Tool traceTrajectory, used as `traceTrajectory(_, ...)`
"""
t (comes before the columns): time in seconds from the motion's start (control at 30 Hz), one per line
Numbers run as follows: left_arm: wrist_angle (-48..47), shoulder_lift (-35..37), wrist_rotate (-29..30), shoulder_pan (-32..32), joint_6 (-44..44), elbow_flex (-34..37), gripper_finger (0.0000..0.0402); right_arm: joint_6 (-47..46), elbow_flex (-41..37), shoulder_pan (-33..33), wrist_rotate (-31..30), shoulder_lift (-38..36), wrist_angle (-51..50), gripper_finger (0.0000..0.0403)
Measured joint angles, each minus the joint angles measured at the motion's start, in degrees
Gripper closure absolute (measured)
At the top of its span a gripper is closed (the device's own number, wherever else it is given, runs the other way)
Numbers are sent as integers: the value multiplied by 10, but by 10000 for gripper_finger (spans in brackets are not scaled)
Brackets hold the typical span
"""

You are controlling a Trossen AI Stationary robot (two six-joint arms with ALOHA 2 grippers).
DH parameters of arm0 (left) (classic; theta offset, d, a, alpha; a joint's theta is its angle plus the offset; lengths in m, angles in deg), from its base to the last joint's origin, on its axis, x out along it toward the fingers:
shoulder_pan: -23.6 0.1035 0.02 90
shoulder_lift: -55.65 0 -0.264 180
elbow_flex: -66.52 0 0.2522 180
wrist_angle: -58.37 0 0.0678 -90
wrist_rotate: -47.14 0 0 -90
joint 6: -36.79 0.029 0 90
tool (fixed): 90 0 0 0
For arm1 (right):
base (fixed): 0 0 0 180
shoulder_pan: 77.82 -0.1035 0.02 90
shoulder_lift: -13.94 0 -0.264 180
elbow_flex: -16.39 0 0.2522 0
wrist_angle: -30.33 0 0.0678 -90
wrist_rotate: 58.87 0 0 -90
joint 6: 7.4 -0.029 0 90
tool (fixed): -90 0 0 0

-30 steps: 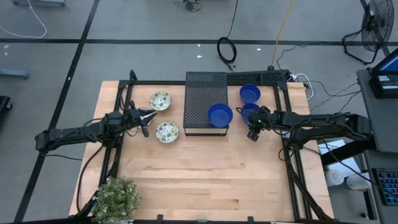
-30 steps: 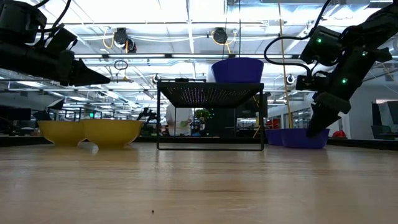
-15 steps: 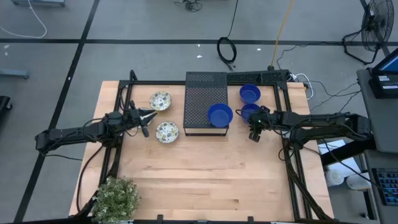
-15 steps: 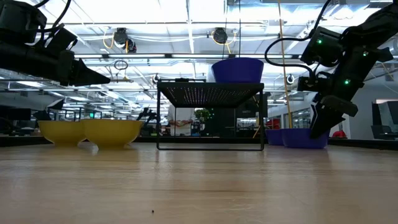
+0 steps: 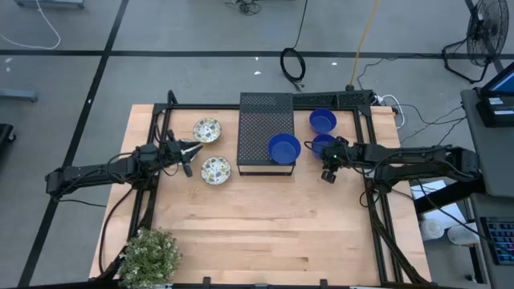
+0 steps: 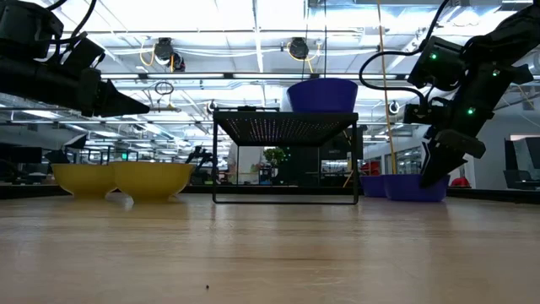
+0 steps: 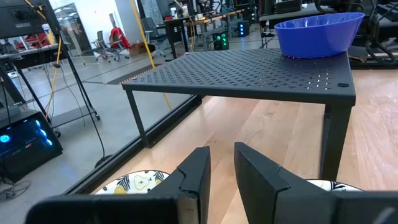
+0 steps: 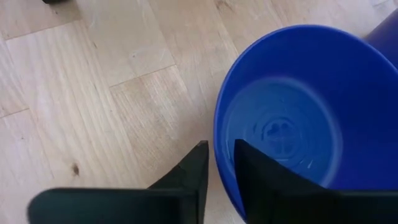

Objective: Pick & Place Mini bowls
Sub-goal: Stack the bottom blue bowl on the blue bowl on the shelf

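Five mini bowls: one blue bowl [image 5: 284,148] on the black perforated box [image 5: 260,120], two more on the table to its right, the far blue bowl [image 5: 322,120] and the near blue bowl [image 8: 298,118]; two patterned bowls, far [image 5: 207,129] and near [image 5: 215,169], left of the box. All resting on a pale wooden table [image 5: 257,233], potted plant [image 5: 150,255] at the near left corner. Grey floor and cables around, ceiling lights in the hall behind. Right gripper [image 8: 217,165] down at the near blue bowl, fingers closing on its rim, one inside, one outside. Left gripper [image 7: 219,168] hovering between the patterned bowls, fingers close together with a narrow gap, holding nothing.
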Motion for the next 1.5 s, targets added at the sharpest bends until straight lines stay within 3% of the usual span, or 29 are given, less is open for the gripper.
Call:
traceTrajectory(0.73, 0, 0, 0, 0, 0, 0, 325, 0, 0, 0, 0, 0, 4, 397)
traceTrajectory(1.5, 0, 0, 0, 0, 0, 0, 325, 6, 0, 0, 0, 0, 4, 401)
